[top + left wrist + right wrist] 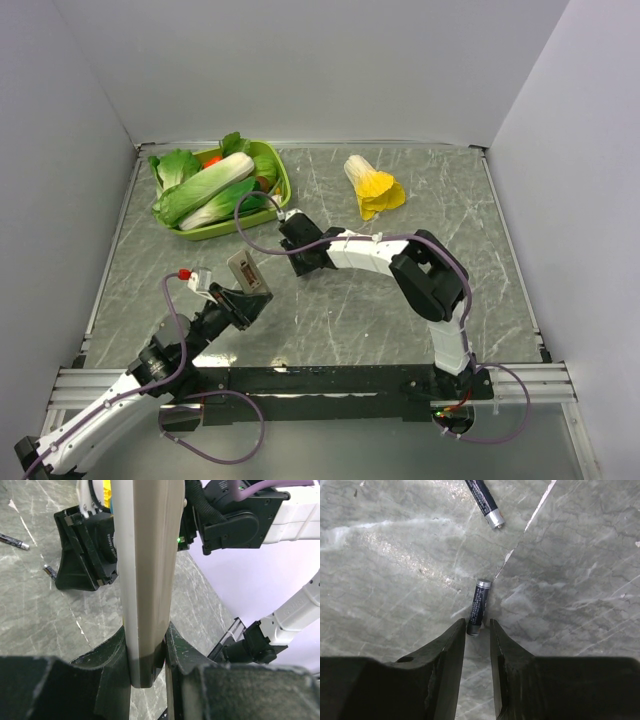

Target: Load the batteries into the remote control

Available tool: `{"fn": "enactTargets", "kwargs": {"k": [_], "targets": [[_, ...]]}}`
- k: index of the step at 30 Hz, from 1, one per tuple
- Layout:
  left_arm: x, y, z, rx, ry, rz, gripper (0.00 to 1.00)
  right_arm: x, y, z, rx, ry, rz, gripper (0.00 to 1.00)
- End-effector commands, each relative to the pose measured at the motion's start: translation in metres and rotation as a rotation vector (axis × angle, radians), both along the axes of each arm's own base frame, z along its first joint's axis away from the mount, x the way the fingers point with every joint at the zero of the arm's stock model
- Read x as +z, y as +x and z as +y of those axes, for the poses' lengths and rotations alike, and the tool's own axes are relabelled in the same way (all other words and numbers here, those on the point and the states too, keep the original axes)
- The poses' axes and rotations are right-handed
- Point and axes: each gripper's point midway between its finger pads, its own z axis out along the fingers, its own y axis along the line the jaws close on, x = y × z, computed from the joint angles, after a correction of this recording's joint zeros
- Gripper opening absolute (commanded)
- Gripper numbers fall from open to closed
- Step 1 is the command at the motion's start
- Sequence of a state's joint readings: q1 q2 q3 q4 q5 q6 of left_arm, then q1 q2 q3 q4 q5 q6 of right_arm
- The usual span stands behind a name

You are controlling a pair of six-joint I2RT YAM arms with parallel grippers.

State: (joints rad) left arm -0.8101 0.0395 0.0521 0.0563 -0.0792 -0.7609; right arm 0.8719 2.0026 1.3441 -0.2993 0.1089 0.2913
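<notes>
The 2 batteries (485,500) lie on the table (385,570), none loaded yet. Your left pincer (147,650) clenches the remote control (147,555) aloft. Your right pincer (477,627) straddles the nearer battery (478,602); whether it grasps, I cannot tell.

Your robot's left arm (110,395) and right arm (440,290) look alike: white link shells joined by bulky black joint housings. Both are mounted on a black base bar (330,380) set on a silver aluminium rail (90,385). A thin purple cable (238,222) loops loosely along each arm, and the left one ends at a small red cap (184,273). The right gripper (476,626) has matte black, wedge-shaped fingers (445,675) scuffed with pale specks. A tiny green light (178,540) glows on its black wrist housing.
</notes>
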Motion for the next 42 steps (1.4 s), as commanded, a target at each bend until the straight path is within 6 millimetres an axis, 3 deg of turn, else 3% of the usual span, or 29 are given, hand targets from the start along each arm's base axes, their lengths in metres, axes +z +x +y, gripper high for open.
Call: {"fn": "enactTargets", "kwargs": {"k": [1, 4, 5, 8, 12, 16, 18, 22, 30, 32, 35, 42], "targets": [[0.002, -0.001, -0.004, -0.024, -0.016, -0.036, 0.01, -0.002, 0.005, 0.006, -0.014, -0.017, -0.015, 0.29], [0.004, -0.003, -0.006, -0.036, -0.021, -0.040, 0.01, -0.007, 0.001, 0.000, -0.017, -0.032, -0.015, 0.19], [0.004, -0.003, -0.006, -0.040, -0.022, -0.039, 0.01, -0.004, 0.000, -0.001, -0.017, -0.024, -0.018, 0.11], [0.006, -0.006, -0.009, -0.061, -0.032, -0.046, 0.01, 0.003, -0.004, -0.009, -0.026, -0.010, -0.031, 0.00], [0.007, -0.008, -0.015, -0.092, -0.042, -0.052, 0.01, 0.027, -0.011, -0.020, -0.030, 0.031, -0.083, 0.00], [0.018, -0.010, -0.022, -0.129, -0.084, -0.077, 0.01, 0.077, -0.023, -0.037, -0.038, 0.120, -0.164, 0.00], [0.009, -0.011, -0.027, -0.150, -0.085, -0.049, 0.01, 0.098, -0.027, -0.044, -0.042, 0.160, -0.200, 0.00], [0.009, -0.013, -0.033, -0.179, -0.101, -0.040, 0.01, 0.156, -0.044, -0.061, 0.022, 0.247, -0.311, 0.00], [0.007, -0.012, -0.045, -0.221, -0.103, -0.001, 0.01, 0.226, -0.088, -0.073, 0.118, 0.416, -0.358, 0.00], [-0.001, -0.010, -0.049, -0.227, -0.090, 0.035, 0.01, 0.232, -0.098, -0.070, 0.144, 0.447, -0.332, 0.00], [0.004, -0.007, -0.056, -0.237, -0.097, 0.039, 0.01, 0.239, -0.108, -0.063, 0.157, 0.481, -0.305, 0.00], [0.009, -0.004, -0.071, -0.270, -0.101, 0.002, 0.01, 0.226, -0.128, -0.044, 0.149, 0.496, -0.118, 0.00]]}}
